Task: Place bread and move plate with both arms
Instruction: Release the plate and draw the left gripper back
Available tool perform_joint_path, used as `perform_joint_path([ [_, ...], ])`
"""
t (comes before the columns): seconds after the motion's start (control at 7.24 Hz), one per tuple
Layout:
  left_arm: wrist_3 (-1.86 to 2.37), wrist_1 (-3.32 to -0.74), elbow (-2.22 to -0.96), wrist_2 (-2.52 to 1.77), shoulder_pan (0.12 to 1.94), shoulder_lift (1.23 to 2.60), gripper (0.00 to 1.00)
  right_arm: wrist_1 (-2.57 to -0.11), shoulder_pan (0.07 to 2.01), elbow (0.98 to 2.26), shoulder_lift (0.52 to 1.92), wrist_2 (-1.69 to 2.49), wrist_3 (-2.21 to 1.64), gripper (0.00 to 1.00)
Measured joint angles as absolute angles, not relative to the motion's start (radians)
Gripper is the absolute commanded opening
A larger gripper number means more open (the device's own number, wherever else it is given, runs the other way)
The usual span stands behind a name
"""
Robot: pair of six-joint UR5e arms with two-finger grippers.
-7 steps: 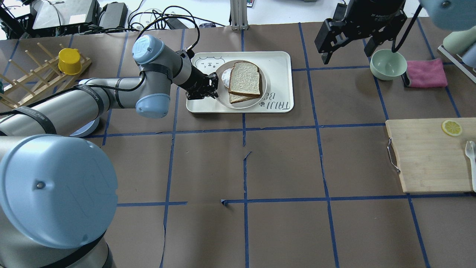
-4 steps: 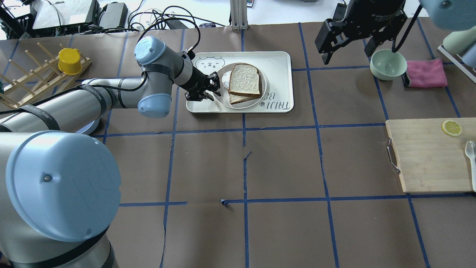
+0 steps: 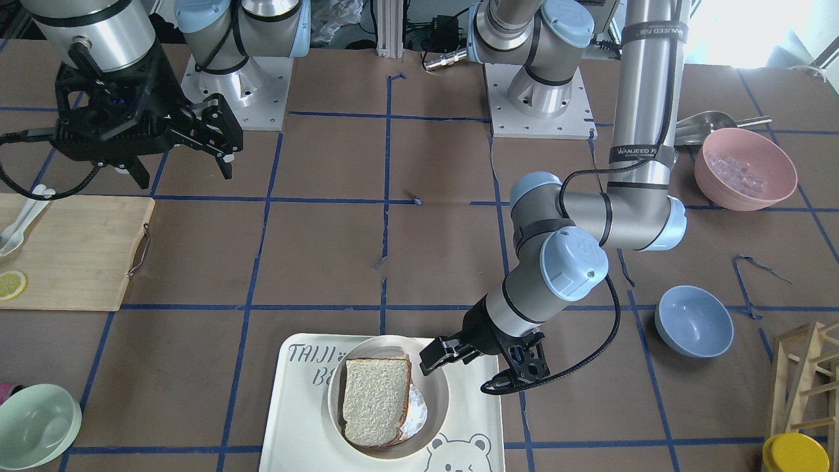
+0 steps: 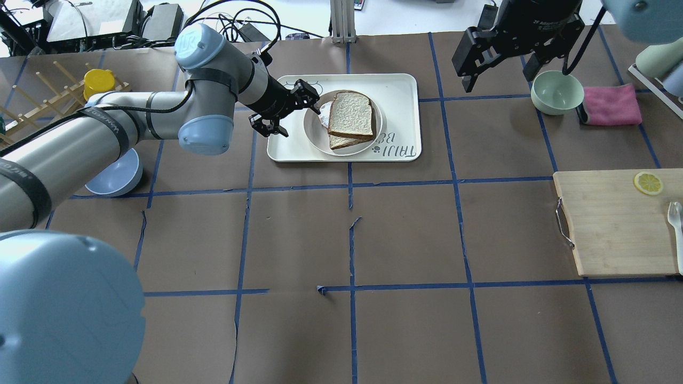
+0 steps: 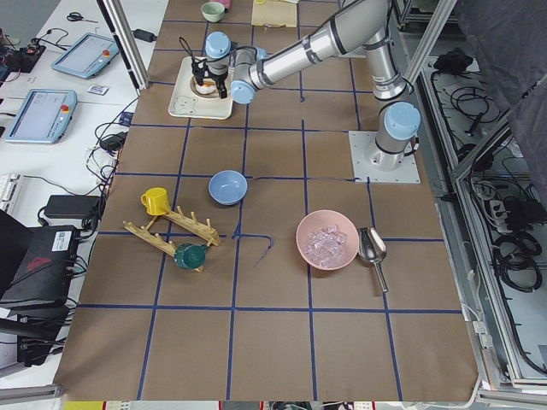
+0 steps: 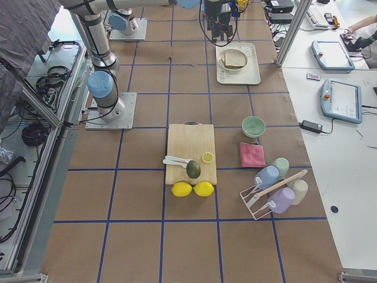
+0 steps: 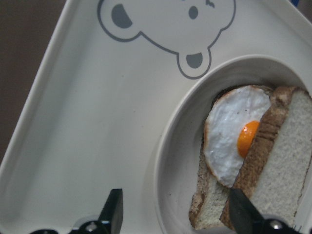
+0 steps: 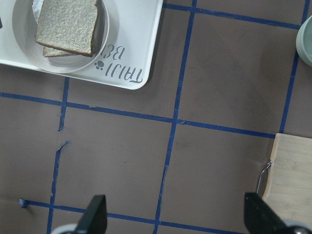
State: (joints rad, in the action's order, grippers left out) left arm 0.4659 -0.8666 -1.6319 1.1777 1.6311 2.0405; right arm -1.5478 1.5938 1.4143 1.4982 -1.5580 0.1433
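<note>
The plain bread (image 4: 350,113) lies on top of an egg-topped slice (image 7: 234,131) in the round cream plate (image 4: 312,125), which stands on the bear tray (image 4: 397,88). The bread (image 3: 373,400) and plate (image 3: 440,393) also show in the front view. My left gripper (image 4: 302,114) is open and empty, hovering just over the plate's left rim (image 7: 170,161); in its wrist view its fingertips (image 7: 114,207) straddle that rim. My right gripper (image 4: 496,80) is open and empty, held high to the right of the tray, beside the green bowl. Its wrist view shows the bread (image 8: 68,19) far below.
A pale green bowl (image 4: 556,92) and a pink cloth (image 4: 612,104) sit far right. A wooden cutting board (image 4: 613,224) holds a lemon slice (image 4: 648,183). A blue bowl (image 4: 114,176) and a rack with a yellow cup (image 4: 98,85) are at left. A pink bowl (image 3: 745,168) stands near the left arm's base.
My left arm has lifted. Its gripper has turned, risen over the plate's left rim, and its fingers stand wider apart. The right arm has not moved.
</note>
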Motion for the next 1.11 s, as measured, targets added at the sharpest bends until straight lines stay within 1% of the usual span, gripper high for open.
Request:
perform_joint_path([
  [0.41, 0.454, -1.228, -1.615, 1.236, 1.655, 1.831, 1.00, -1.548, 1.594, 1.414, 1.498, -1.560, 0.144, 1.00],
  [0.69, 0.434, -1.423, -1.617, 1.319, 1.693, 1.707, 1.00, -1.547, 1.594, 1.414, 1.499, -1.560, 0.137, 1.00],
  [0.97, 0.287, -1.565, -1.621, 1.403, 1.705, 1.599, 1.00, -1.549, 1.594, 1.414, 1.499, -1.560, 0.133, 1.00],
  [1.11, 0.194, -1.592, -1.622, 1.464, 1.704, 1.564, 1.00, -1.549, 1.594, 1.414, 1.499, -1.560, 0.132, 1.00],
])
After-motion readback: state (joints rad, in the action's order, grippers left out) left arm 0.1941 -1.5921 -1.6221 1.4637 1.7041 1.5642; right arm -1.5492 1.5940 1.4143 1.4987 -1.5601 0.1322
